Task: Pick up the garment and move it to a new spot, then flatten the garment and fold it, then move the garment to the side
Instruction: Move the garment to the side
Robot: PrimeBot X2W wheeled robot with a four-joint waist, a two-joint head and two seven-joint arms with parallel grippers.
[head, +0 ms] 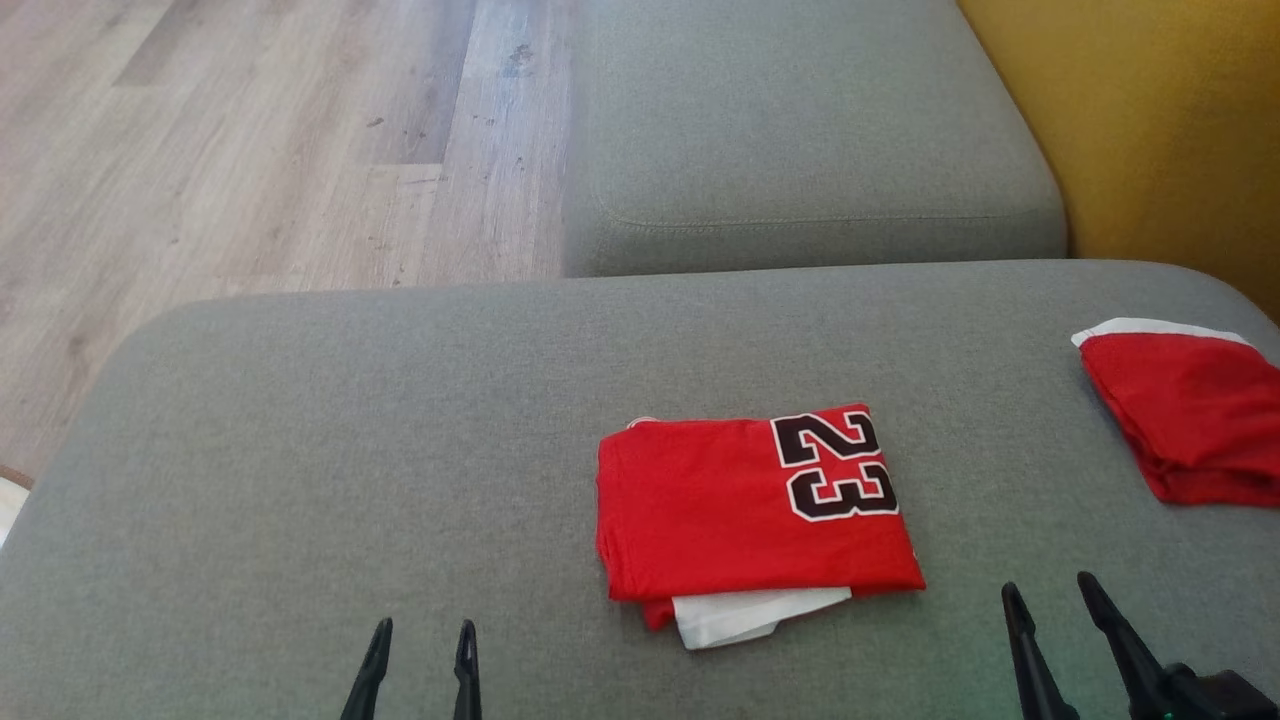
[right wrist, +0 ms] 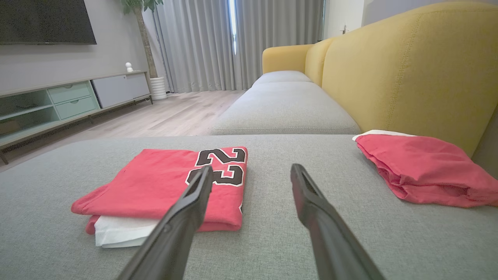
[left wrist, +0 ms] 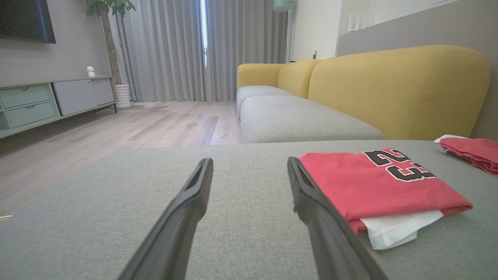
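Observation:
A red garment (head: 745, 505) with a black "23" lies folded into a neat square on the grey cushion (head: 350, 450), a white layer poking out at its near edge. The same garment (left wrist: 373, 184) shows in the left wrist view and again (right wrist: 167, 186) in the right wrist view. My left gripper (head: 423, 635) stands open near the cushion's front edge, left of the garment, holding nothing. My right gripper (head: 1050, 595) is open too, just right of the garment's near corner, fingers empty. In the wrist views the left gripper (left wrist: 249, 165) and the right gripper (right wrist: 251, 171) hover low over the cushion.
A second red folded cloth (head: 1190, 415) with a white edge lies at the cushion's right side. Beyond is another grey seat cushion (head: 800, 130), a yellow sofa back (head: 1170, 130) on the right and wooden floor (head: 250, 150) on the left.

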